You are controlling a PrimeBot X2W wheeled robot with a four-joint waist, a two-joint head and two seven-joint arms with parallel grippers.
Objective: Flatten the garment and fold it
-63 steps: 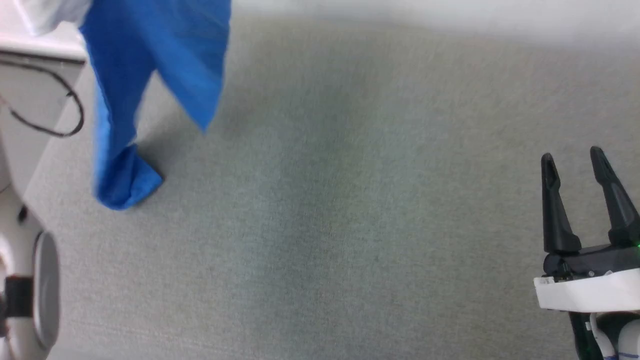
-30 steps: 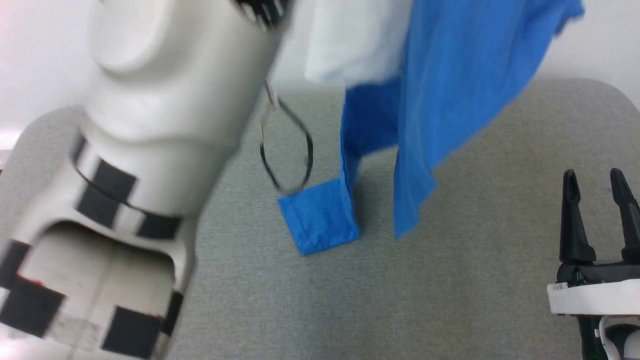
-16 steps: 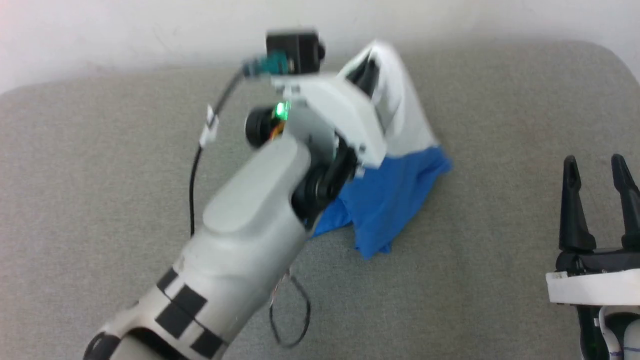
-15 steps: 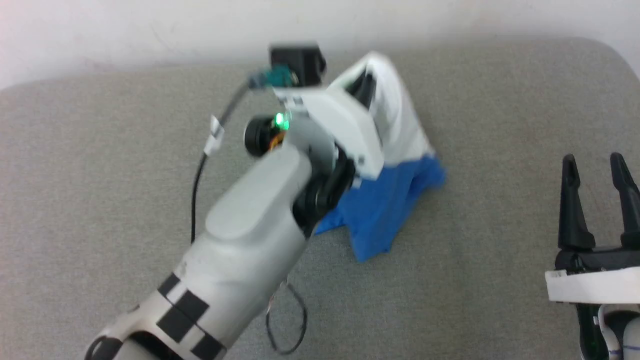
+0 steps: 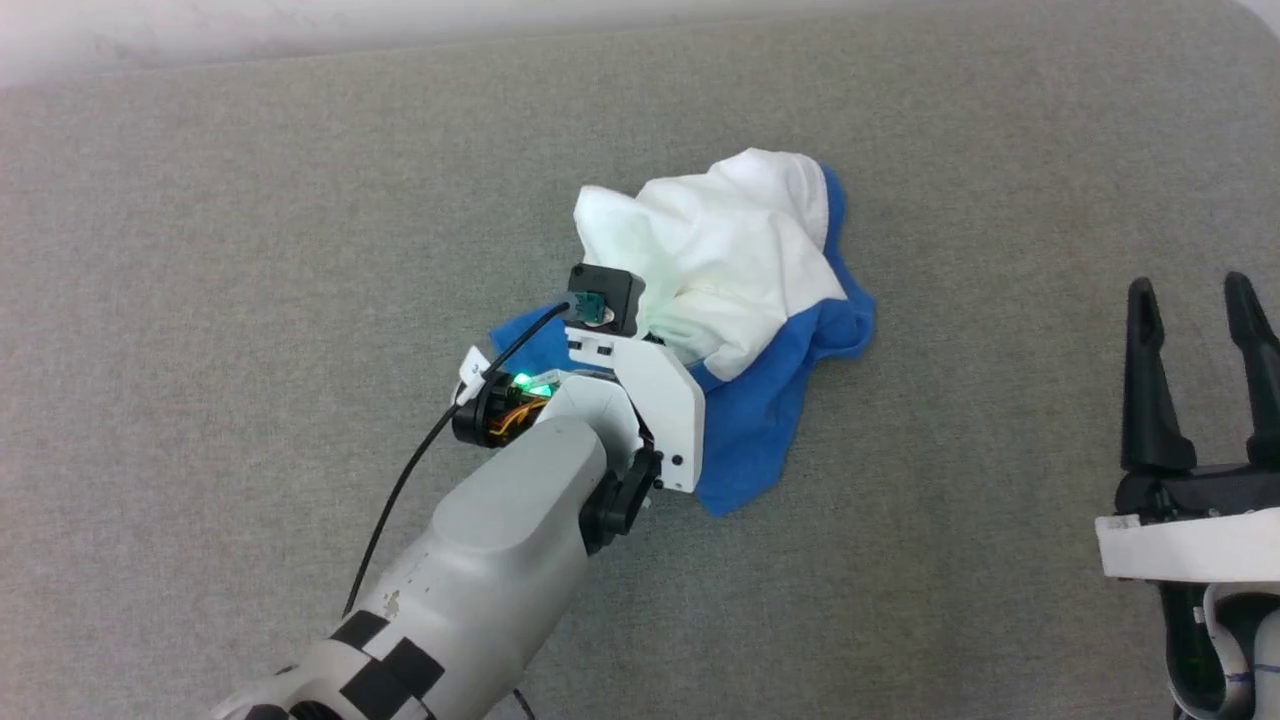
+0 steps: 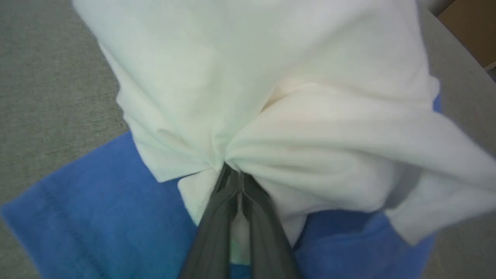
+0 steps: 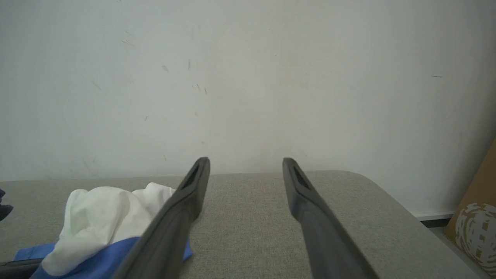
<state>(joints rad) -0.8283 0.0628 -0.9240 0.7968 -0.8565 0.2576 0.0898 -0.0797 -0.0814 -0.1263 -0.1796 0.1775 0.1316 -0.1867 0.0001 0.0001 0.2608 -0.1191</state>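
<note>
The shirt (image 5: 735, 245) lies in a crumpled heap near the middle of the grey cloth-covered worktop (image 5: 250, 250). Its white part is bunched on top, and the blue part spreads out beneath it on the side nearer the robot. The left hand (image 6: 233, 175) is closed tight on a pinch of the white cloth, and folds fan out from between its two dark fingers (image 6: 217, 228). In the head view the pale left arm (image 5: 500, 560) reaches in from the lower left with a black cable (image 5: 420, 470) running along it, its wrist over the blue edge of the heap. The right hand (image 5: 1190, 300) is well apart at the right side, fingers spread wide and holding nothing. A pale wall (image 7: 248, 77) stands behind the worktop.
</note>
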